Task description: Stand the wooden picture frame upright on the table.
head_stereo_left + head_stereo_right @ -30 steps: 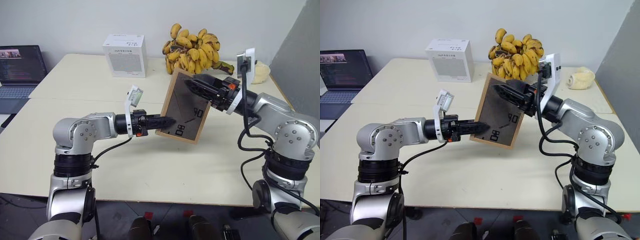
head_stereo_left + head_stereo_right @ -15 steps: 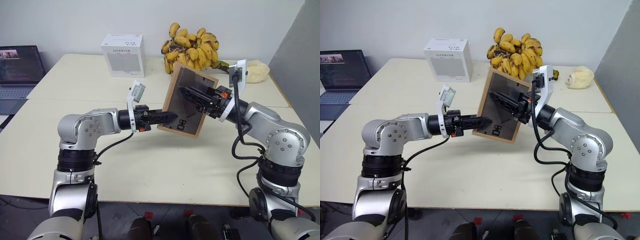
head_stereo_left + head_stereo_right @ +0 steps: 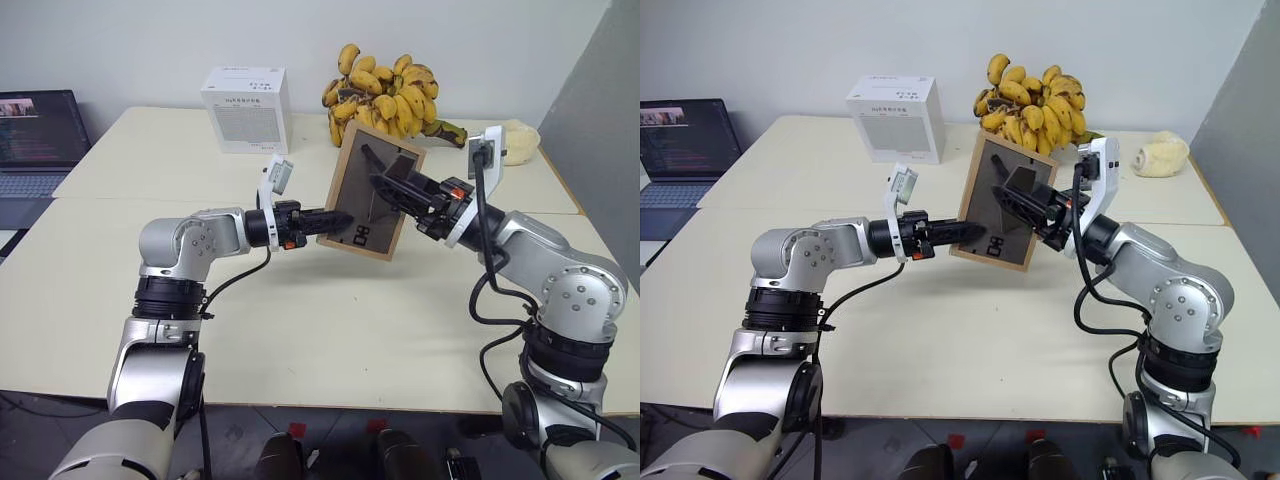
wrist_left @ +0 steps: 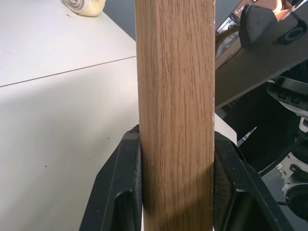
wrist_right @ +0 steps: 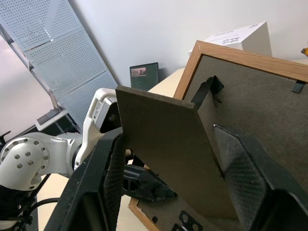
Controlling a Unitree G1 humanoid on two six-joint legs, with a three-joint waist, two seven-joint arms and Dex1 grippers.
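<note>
Your left gripper has its two black fingers pinching the side edge of the small rectangular light-brown wooden picture frame, one finger on each face of the rail. Your right gripper has its fingers partly open, one on each side of the dark grey stand flap, which is swung out from the frame's dark grey back panel; you cannot tell whether they touch it. The frame hangs in the air between the two grippers, tilted, back panel toward you, above the large pale cream table and not touching it. Beyond the frame, past the fingers, sits a bunch of yellow bananas on the table's far side. A white cardboard box stands well to the left of the bananas. A pale rounded lump lies beyond your right arm, near the far edge. An open dark laptop sits off the table's far left.
</note>
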